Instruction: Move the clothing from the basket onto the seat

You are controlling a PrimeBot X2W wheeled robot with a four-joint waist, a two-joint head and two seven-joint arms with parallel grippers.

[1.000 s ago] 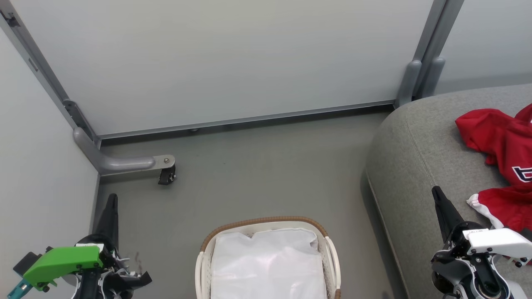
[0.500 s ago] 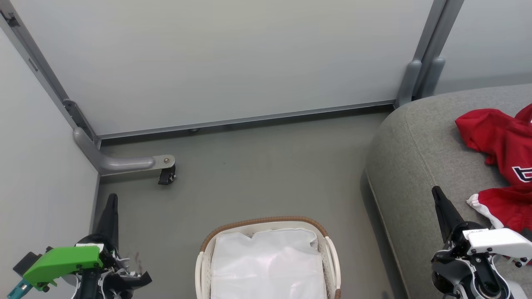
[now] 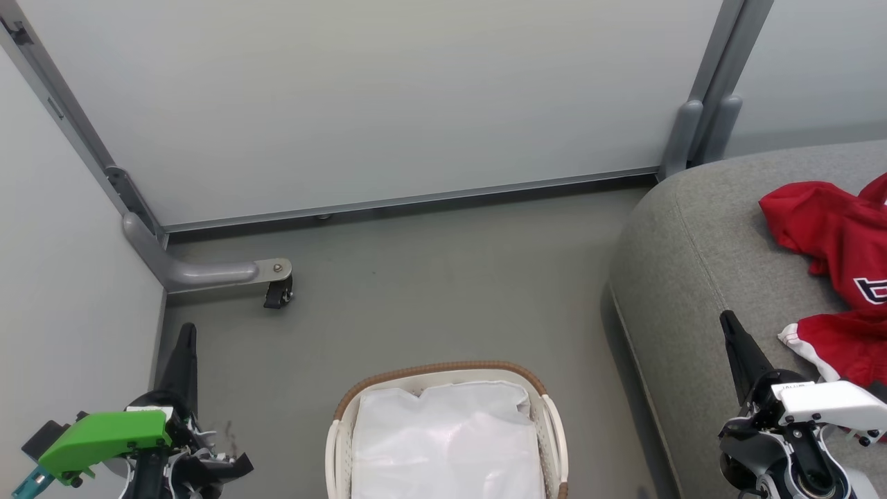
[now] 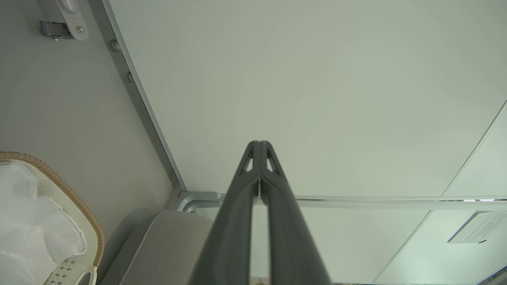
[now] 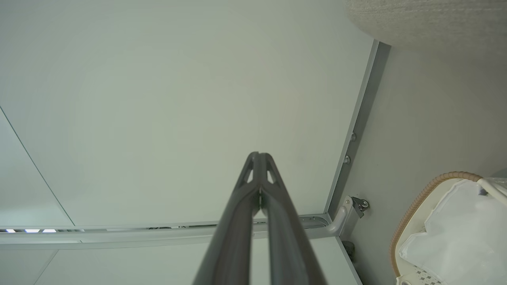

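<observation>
Head view: red sports clothing (image 3: 828, 232) lies on the grey seat (image 3: 686, 277), and the basket (image 3: 443, 369) shows just its white liner (image 3: 447, 443). The left end effector (image 3: 186, 331) and right end effector (image 3: 727, 320) are both clenched and empty. The transfer looks finished, so nothing needs grasping next.

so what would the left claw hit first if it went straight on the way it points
Probably the pale wall panel: the shut left claw aims at it, nothing between; depth unclear.

The left gripper (image 3: 186, 333) is seen with both fingers pressed together, tips pointed upward, a green wrist housing (image 3: 104, 435) just behind them. The right gripper (image 3: 727, 320) is likewise closed, a white wrist housing (image 3: 828, 402) behind it.
</observation>
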